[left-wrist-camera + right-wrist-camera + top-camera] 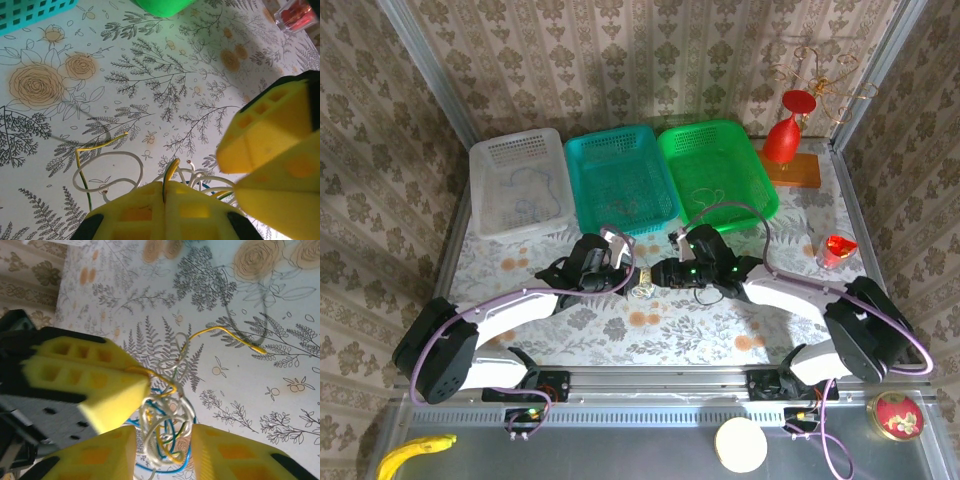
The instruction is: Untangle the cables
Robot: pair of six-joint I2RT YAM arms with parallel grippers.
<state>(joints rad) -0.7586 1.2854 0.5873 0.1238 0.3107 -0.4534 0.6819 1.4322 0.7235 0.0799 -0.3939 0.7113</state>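
Note:
The cables (167, 425) are a small knot of pale cream, blue and yellow-green wires held just above the flowered tablecloth, mid-table (642, 291). My left gripper (165, 187) is shut on a yellow-green wire (171, 170) that sticks out between its yellow fingers. Cream loops (107, 167) trail on the cloth beside it. My right gripper (164, 435) stands open, one yellow finger on each side of the knot. The left gripper's fingers (85, 375) pinch a yellow strand at the knot's upper left. In the top view the left gripper (625, 270) and the right gripper (672, 272) meet nose to nose.
A white basket (485, 200), a teal basket (582, 190) and a green basket (760, 185) stand in a row at the back, with thin wires inside. A red cup (836, 250) sits at the right, a red vase (788, 135) behind it.

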